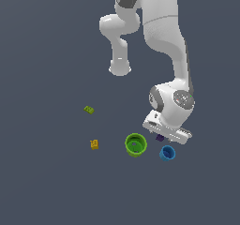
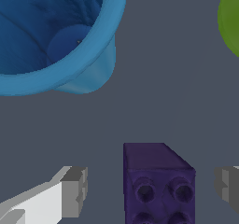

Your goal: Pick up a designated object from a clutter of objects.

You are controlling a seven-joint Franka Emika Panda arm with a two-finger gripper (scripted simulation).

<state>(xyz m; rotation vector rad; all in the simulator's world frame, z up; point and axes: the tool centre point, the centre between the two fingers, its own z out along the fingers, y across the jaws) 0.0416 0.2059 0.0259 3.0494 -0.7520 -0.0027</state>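
Tool [image 2: 151,185] spread around one purple block [image 2: 158,183]; two cups [image 1: 136,145], two other blocks [image 1: 94,144]

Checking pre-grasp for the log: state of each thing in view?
gripper: open, fingers either side of the purple block, not touching it
purple block: on the floor, between the fingers, not lifted
blue cup: upright, empty
green cup: upright, beside the blue cup
yellow block: on the floor, apart from the cups
olive brick: on the floor, off alone
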